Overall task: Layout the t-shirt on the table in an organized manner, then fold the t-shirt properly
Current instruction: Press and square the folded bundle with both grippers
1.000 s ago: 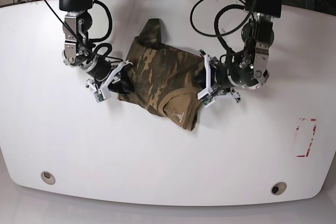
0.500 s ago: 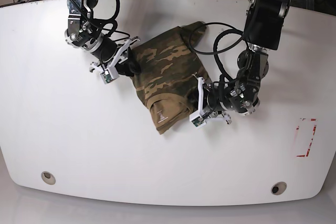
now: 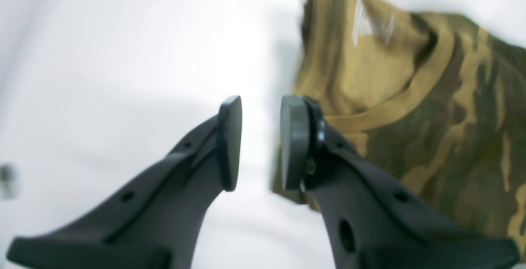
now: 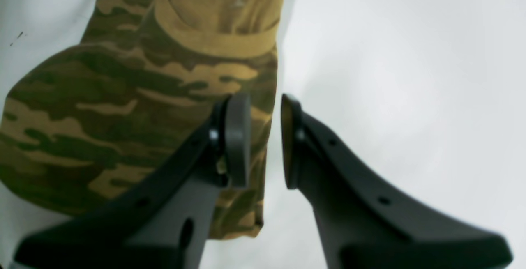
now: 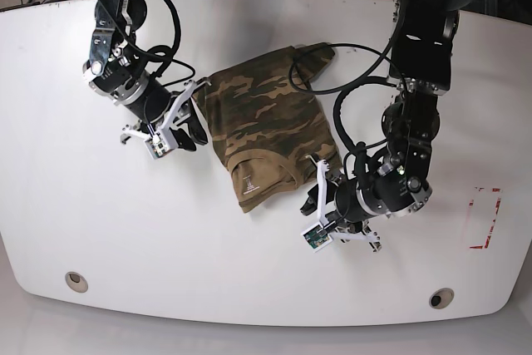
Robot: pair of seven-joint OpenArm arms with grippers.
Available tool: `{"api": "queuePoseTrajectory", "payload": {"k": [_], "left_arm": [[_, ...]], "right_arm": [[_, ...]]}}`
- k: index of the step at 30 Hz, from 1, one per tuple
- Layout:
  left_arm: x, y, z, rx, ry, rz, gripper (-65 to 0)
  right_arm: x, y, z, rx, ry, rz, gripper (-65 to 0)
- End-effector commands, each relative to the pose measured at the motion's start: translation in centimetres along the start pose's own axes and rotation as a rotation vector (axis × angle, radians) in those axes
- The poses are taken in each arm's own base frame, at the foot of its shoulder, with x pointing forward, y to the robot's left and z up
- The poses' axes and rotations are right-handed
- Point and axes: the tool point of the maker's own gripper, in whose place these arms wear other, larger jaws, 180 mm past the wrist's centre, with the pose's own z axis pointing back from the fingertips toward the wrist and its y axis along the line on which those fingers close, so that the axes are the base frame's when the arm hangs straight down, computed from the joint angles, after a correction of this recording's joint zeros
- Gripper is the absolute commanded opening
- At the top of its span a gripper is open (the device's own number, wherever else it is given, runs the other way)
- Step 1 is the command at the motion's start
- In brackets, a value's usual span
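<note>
The camouflage t-shirt lies bunched in a compact shape mid-table, its tan collar and label toward the front. My right gripper sits at the shirt's left edge. In the right wrist view this gripper is open by a narrow gap and hovers over the t-shirt hem, gripping nothing. My left gripper is just off the shirt's front right corner. In the left wrist view it is open, with bare table between its pads and the t-shirt to the right.
A red-and-white tape mark is at the right. Two grommet holes sit near the front edge. Black cable loops hang from the arms close to the shirt's far right corner.
The shirt has been turned and shifted, so its collar now points to the front. The left arm has risen and moved toward the front; the right arm has risen at the shirt's left edge.
</note>
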Motion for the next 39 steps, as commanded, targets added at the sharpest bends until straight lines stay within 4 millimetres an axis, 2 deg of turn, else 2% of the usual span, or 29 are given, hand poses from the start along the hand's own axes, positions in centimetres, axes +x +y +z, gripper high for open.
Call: {"api": "queuePoseTrajectory", "payload": {"k": [1,4,9,18,26,28,33,39], "left_arm": [[0.8,-1.3,0.7,-0.001,-0.033,-0.002,-51.3],[-0.6,-3.7,0.6,-0.037,-0.017,0.023,-51.3],[-3.5,-7.9,0.0,-0.115,0.027,0.088,-51.3],[-7.6,-12.5,-0.5,-0.205,0.060,0.174,-51.3],[-13.8,-13.3,-2.1,-0.263,0.162,0.253,-51.3],[-14.7,-12.7,-2.3,-0.258,0.175,0.261,-51.3],[-15.9,-11.8,-2.5,-0.251,0.189,0.272,-51.3],[-15.2,-10.4,-2.6,-0.230,0.179,0.256,-51.3]], "right_arm": [[2.0,-0.4,0.0,-0.002,-0.062,0.014,-52.6],[2.0,-0.7,-0.5,0.001,-0.060,0.002,-52.6],[0.7,-0.6,-2.3,0.034,-0.022,-0.039,-52.6],[-2.4,-0.5,-4.0,0.066,-0.020,-0.146,-52.6],[-6.8,0.2,-4.4,0.074,0.008,-0.259,-52.6],[-7.6,0.4,-4.2,0.075,0.016,-0.271,-52.6],[-9.1,1.3,-3.5,0.079,0.036,-0.288,-52.6],[-8.6,2.4,-2.4,0.086,0.019,-0.273,-52.6]]}}
